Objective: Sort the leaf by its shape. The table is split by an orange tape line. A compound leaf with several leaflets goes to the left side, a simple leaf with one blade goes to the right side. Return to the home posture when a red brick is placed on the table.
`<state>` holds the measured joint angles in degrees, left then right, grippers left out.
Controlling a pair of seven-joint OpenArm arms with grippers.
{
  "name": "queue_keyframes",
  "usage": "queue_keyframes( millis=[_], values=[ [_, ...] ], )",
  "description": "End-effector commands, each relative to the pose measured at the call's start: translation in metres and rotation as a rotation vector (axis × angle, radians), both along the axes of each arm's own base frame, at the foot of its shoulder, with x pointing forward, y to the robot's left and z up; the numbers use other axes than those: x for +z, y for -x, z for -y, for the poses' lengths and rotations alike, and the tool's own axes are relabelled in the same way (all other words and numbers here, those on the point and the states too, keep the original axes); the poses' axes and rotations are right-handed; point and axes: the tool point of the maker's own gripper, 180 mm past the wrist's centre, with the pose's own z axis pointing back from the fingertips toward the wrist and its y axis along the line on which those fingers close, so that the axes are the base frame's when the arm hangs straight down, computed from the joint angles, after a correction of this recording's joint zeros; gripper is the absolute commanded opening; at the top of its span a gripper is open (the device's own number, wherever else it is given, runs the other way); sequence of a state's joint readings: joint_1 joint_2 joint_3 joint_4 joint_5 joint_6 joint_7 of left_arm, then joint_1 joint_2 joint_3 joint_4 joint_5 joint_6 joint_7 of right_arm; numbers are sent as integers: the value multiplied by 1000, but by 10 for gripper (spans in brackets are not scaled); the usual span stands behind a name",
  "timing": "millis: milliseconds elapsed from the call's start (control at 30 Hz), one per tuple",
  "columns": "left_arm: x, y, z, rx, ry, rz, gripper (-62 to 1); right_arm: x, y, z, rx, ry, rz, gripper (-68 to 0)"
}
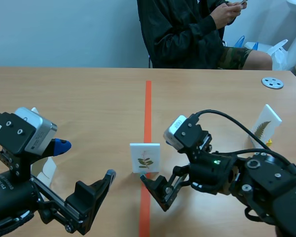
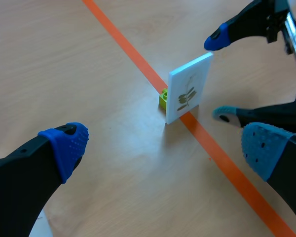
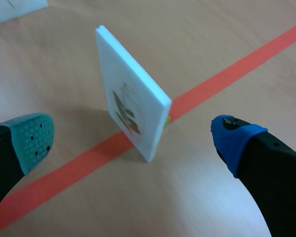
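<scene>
My right gripper (image 3: 133, 139) is wide open and holds nothing; it stands around the leaf card (image 3: 130, 111) without touching it. A small green brick (image 2: 163, 97) keeps the card upright on the orange tape line (image 1: 148, 98), I think so both faces can be pinched. My left gripper (image 2: 166, 147) is also open and empty, further back.

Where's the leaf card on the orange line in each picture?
Scene view: leaf card at the centre, on the orange tape line.
Left wrist view: leaf card ahead of the left gripper.
Right wrist view: leaf card ahead of the right gripper.
Shared landmark: orange tape line.
</scene>
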<state>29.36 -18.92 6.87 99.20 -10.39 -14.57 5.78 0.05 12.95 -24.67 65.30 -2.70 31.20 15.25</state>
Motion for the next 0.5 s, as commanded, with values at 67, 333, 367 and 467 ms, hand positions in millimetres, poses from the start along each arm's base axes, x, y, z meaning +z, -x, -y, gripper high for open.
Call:
queue_keyframes(
  millis=[67, 333, 367, 467],
  values=[
    [8, -2, 2, 1, 20, 24, 14, 13, -13, -14, 17, -38, 50, 4],
    [8, -2, 2, 1, 20, 24, 14, -2, -12, -23, 19, -7, 30, 4],
    [8, -2, 2, 1, 21, 26, 14, -3, -11, -23, 22, -5, 27, 4],
    [9, -3, 2, 1, 24, 31, 14, -5, -9, -25, 31, -2, 25, -39]
  ],
)
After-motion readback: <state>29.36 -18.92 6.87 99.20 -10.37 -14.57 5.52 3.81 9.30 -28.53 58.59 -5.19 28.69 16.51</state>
